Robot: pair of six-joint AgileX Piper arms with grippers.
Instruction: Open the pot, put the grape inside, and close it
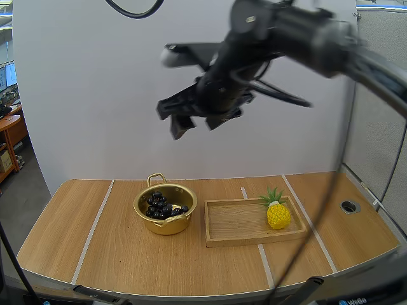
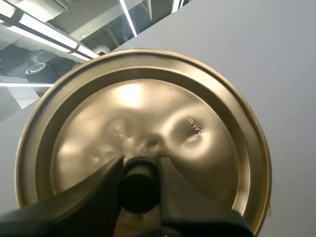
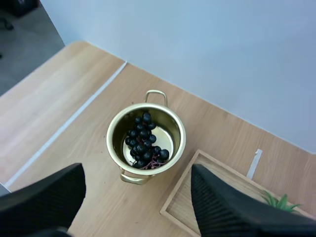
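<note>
A gold pot (image 1: 166, 225) stands uncovered on the wooden table, with a bunch of dark grapes (image 1: 164, 206) inside it. My right gripper (image 1: 200, 122) hangs high above the pot, open and holding nothing. The right wrist view looks straight down on the pot (image 3: 112, 133) and the grapes (image 3: 144, 143), framed by the spread fingers of the right gripper (image 3: 137, 170). In the left wrist view my left gripper (image 2: 139, 165) is shut on the black knob (image 2: 139, 187) of the gold lid (image 2: 148, 113), which it holds up off the table.
A wooden tray (image 1: 235, 222) lies to the right of the pot, with a yellow toy pineapple (image 1: 278, 213) at its right end. A round hole (image 1: 349, 206) sits in the table's far right. White tape lines cross the tabletop.
</note>
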